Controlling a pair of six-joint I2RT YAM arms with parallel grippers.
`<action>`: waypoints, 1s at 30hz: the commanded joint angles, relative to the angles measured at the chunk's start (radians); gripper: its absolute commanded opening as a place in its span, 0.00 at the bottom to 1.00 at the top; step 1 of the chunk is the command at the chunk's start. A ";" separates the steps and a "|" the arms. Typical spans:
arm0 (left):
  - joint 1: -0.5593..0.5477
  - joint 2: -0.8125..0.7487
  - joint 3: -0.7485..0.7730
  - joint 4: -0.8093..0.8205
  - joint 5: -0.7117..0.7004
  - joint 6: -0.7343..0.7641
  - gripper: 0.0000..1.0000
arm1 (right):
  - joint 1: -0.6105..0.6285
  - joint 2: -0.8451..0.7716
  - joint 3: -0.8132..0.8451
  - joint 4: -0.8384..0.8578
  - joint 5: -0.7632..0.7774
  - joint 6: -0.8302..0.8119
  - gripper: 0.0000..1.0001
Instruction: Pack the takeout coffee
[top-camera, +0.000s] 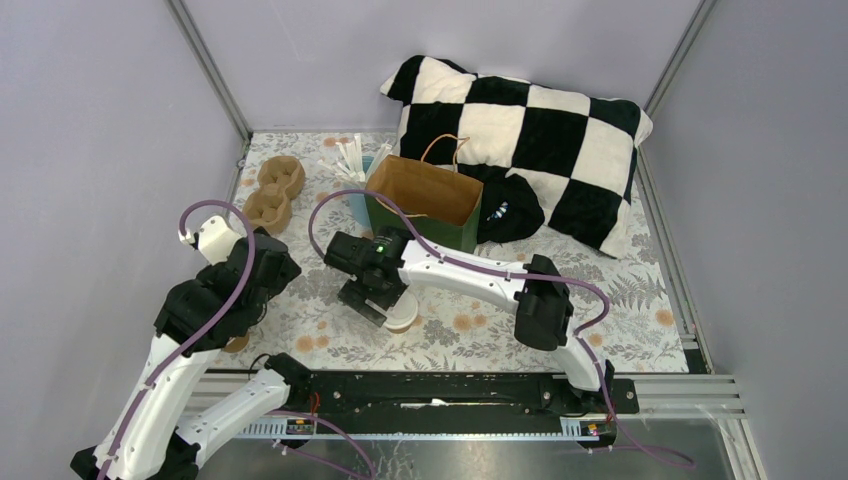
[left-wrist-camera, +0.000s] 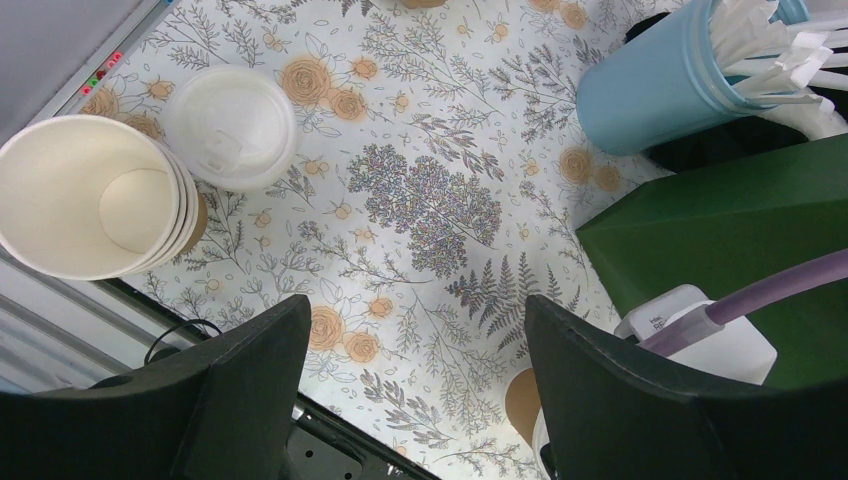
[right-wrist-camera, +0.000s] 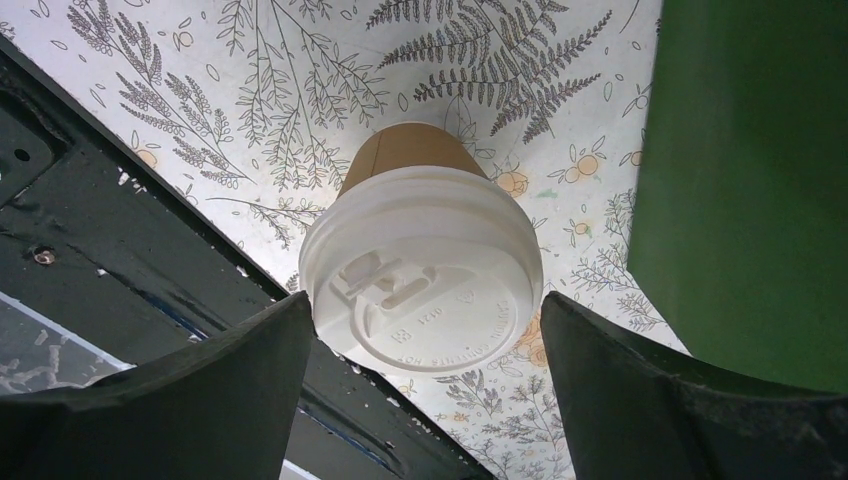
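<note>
Currently the R arm reaches leftwards across the floral-print tabletop, wrist bent down. The right tool hangs wide open over the small brown kraft paper cup w/ round off-white lid, one finger either side, gripping nothing. That cup stands upright near the tabletop's front edge, by the black rail, apart from the green paper bag behind it.

L arm sits folded at the left, left tool slanting well off vertical, also wide and holding nothing. Near it are a stack of lidless paper cups and a loose white lid, just beside each other.

Pale grey wall panels enclose the space; a black-and-white checked pillow lies at the back.

Embossed lettering on the cup's lid is too small to read.
</note>
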 joint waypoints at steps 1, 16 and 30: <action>0.003 -0.005 0.033 0.020 -0.025 0.021 0.83 | -0.010 0.014 0.045 -0.009 0.002 -0.009 0.90; 0.003 -0.020 0.042 0.013 0.022 0.034 0.97 | -0.010 -0.147 -0.010 0.036 0.027 0.043 1.00; 0.003 -0.064 -0.242 0.327 0.635 0.097 0.95 | -0.011 -0.584 -0.337 0.062 -0.180 0.148 0.95</action>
